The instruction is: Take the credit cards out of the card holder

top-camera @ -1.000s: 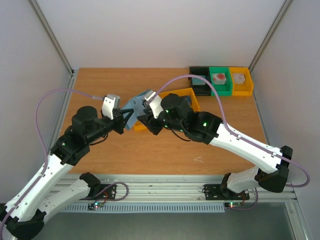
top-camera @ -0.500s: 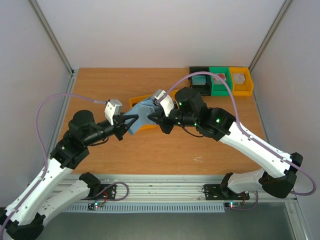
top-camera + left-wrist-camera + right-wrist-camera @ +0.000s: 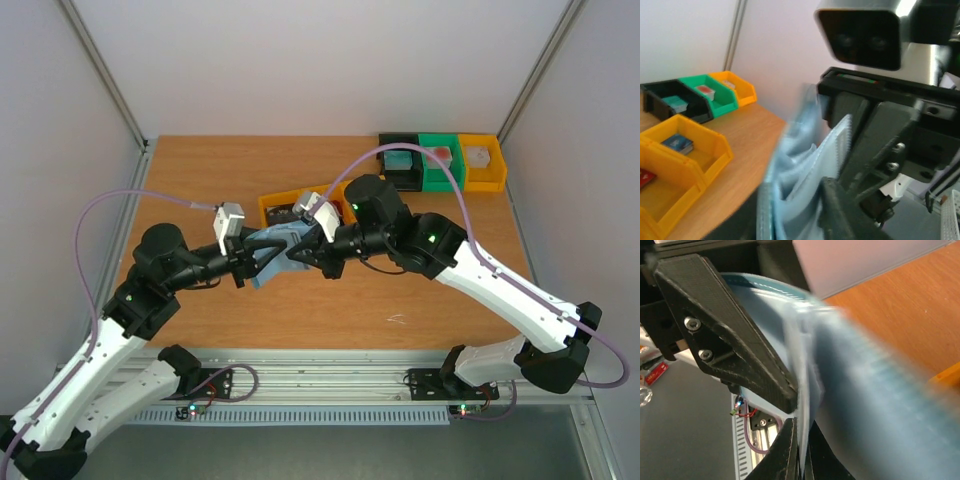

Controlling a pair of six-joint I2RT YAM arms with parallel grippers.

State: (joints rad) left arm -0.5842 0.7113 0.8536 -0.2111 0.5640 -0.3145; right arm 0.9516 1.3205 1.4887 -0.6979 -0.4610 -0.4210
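Note:
The blue card holder (image 3: 268, 254) hangs above the table between both grippers. My right gripper (image 3: 298, 254) is shut on a thin edge of the card holder (image 3: 865, 390), and in the right wrist view its tips (image 3: 801, 432) pinch that flap. My left gripper (image 3: 258, 260) is open. In the left wrist view its jaws (image 3: 790, 210) stand apart around the splayed layers of the card holder (image 3: 800, 170). A blue credit card (image 3: 677, 142) lies in a yellow bin (image 3: 715, 150). A red one (image 3: 643, 177) shows at the frame's left edge.
A yellow bin (image 3: 275, 207) stands just behind the grippers, partly covered by the right arm. Black (image 3: 400, 168), green (image 3: 440, 165) and yellow (image 3: 482, 165) bins with small blocks line the back right corner. Frame posts and walls close both sides.
Both grippers and the card holder have come nearer, off the yellow bins. The right jaws have shut on the holder's edge. The left jaws have spread apart.

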